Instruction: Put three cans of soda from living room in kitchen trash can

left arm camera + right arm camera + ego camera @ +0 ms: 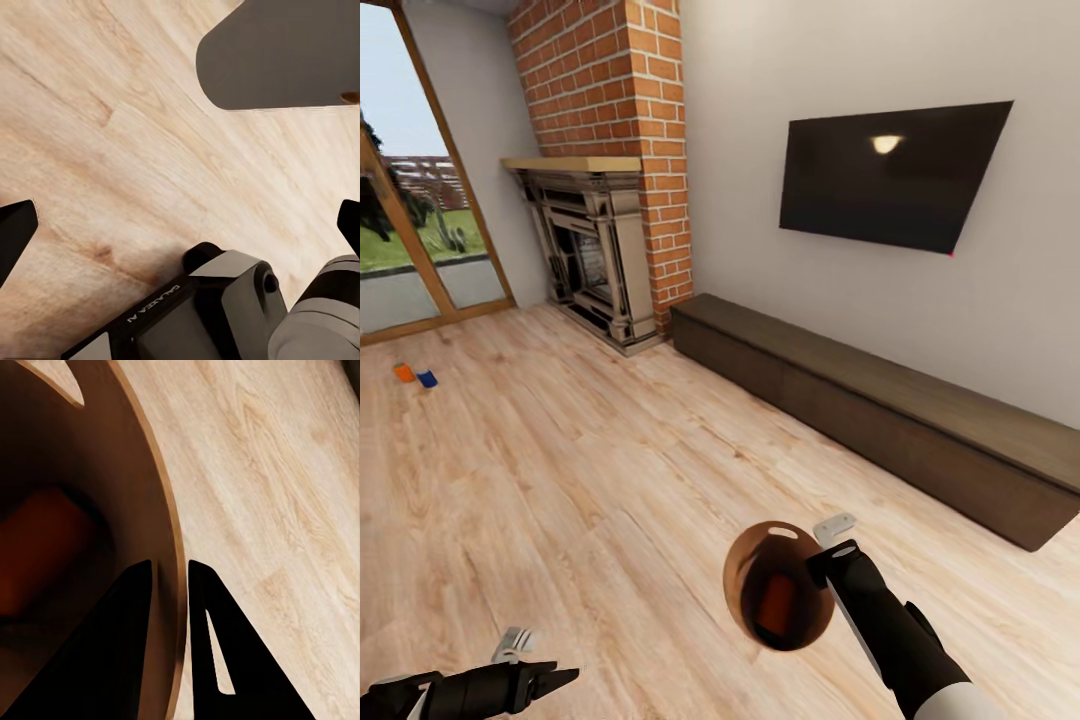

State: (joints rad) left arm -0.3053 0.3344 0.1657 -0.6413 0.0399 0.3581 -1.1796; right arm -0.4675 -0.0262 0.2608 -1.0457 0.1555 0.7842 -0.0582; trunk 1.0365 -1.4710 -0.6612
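While the right gripper pinches the bin's rim, an orange can lies inside; the left gripper hangs open, two cans beside the glass door.

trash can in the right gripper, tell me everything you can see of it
The trash can is a round bin, dark grey outside and brown inside, with an oval hand slot near its rim. It hangs above the wood floor, tipped with its opening toward the head camera. The right gripper pinches its rim, one finger inside, one outside. An orange-red can lies inside.
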